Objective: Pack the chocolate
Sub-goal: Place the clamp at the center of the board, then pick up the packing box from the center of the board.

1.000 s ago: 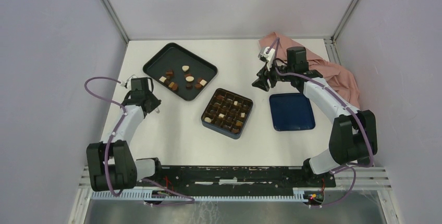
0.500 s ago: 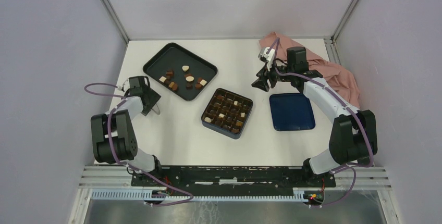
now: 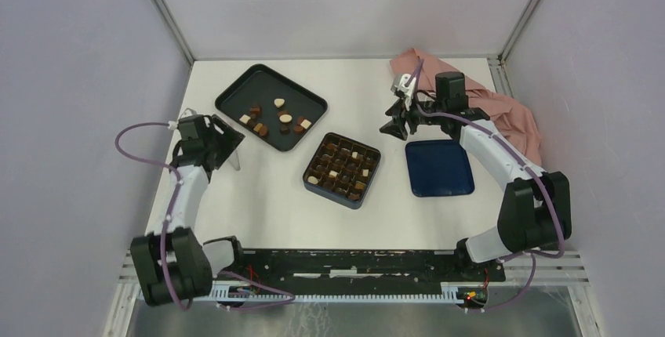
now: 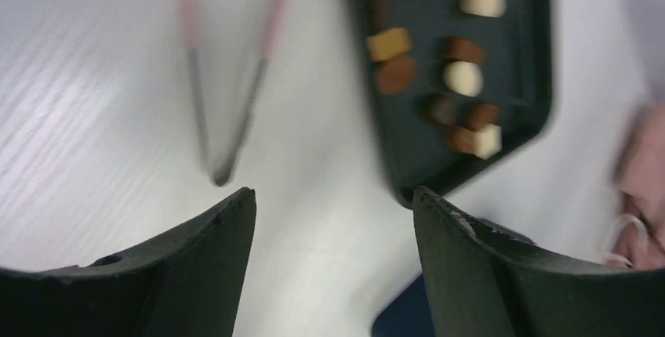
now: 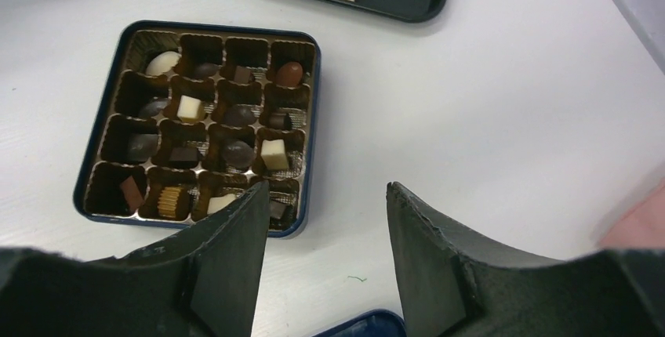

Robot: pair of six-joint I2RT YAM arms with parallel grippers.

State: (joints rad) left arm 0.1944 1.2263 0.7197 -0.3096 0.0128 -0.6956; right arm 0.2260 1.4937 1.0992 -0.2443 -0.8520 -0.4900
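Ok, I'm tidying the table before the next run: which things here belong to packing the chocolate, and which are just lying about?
For the job: chocolate pieces, black tray holding them, partly filled gridded box, probably the blue lid.
Lying about: pink cloth, tongs.

Left end effector [image 3: 227, 139] now nearer black tray [image 3: 249, 86].

Shows dark brown, light brown and cream-white across the tiny bite-sized chocolate pieces [image 3: 285, 118], against the matte black of the rectangular tray [image 3: 259, 86]. Reads dark blue on the square box [image 3: 333, 193], with a golden-brown grid of ribbed cups inside. Same dark blue on the flat square lid [image 3: 440, 168]. Dusty pink over the crumpled cloth [image 3: 510, 114]. Pink handles and grey metal tips on the tongs [image 4: 257, 78]. Plain white, faintly streaked, over the tabletop [image 3: 259, 204].
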